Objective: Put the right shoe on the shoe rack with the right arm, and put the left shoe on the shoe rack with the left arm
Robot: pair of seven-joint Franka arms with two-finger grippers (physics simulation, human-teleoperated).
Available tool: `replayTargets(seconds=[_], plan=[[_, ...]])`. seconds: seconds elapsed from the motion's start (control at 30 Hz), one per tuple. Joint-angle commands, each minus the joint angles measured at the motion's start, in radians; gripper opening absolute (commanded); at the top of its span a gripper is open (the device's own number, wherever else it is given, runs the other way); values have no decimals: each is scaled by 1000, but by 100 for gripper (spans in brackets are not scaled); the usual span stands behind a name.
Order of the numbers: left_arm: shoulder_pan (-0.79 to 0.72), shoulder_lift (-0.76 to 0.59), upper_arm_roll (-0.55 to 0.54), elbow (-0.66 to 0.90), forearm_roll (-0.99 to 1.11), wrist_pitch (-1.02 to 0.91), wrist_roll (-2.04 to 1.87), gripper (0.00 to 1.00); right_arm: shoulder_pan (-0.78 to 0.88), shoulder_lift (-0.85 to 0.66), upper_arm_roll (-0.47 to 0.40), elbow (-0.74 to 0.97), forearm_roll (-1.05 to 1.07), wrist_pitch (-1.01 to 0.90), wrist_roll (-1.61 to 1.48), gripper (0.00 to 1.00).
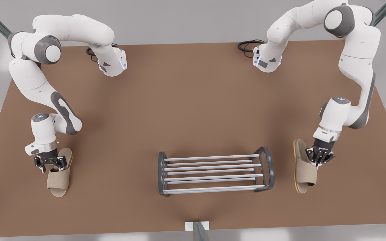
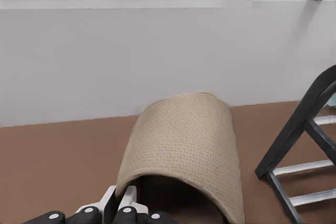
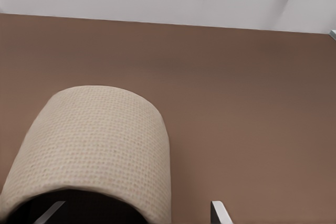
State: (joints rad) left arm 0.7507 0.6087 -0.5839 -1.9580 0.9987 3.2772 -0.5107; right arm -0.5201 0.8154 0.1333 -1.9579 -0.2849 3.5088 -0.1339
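Brown table (image 1: 193,100) is the biggest thing, and the shoe rack (image 1: 213,189) sits on it near the front edge.

Both white arms are bent down low, one at each end of the rack.

Next come the two tan slippers. The left shoe (image 1: 303,167) is just off the rack's end on the front view's right. It is tipped up on its side, so its yellow sole edge shows. The right shoe (image 1: 59,174) lies flat on the table, well apart from the rack's other end.

The left gripper (image 1: 319,157) is pinched closed on the edge of the left shoe's strap. Its fingers (image 2: 127,200) hold only a thin bit of cloth. I think the shoe could swing or slip out on the way up, or bump the rack's dark end frame, which is close.

The right gripper (image 1: 49,163) is spread wide over the right shoe, holding nothing. One of its fingers (image 3: 219,211) is outside the strap and the other is inside. If it closes off-centre, it may just push the soft strap over. The rack's bars are thin too, so a crooked shoe could tip or slide off.
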Motion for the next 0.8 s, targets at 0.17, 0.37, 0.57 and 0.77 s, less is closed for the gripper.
replayTargets(seconds=[0.17, 0.37, 0.57, 0.77], plan=[[121, -7, -349, 140, -9, -522, -233, 23, 11, -1, 5, -3, 10, -1, 5, 100], [142, -27, -539, 200, -8, -732, -264, 24, 31, 13, 5, -3, 39, -1, 7, 100], [-10, -56, -576, 281, 9, -883, -365, 24, 29, 11, 5, -1, 39, -1, 8, 70], [-238, -52, -559, 361, 123, -1053, -525, 24, 14, 7, 14, -1, 43, -1, 17, 52]])
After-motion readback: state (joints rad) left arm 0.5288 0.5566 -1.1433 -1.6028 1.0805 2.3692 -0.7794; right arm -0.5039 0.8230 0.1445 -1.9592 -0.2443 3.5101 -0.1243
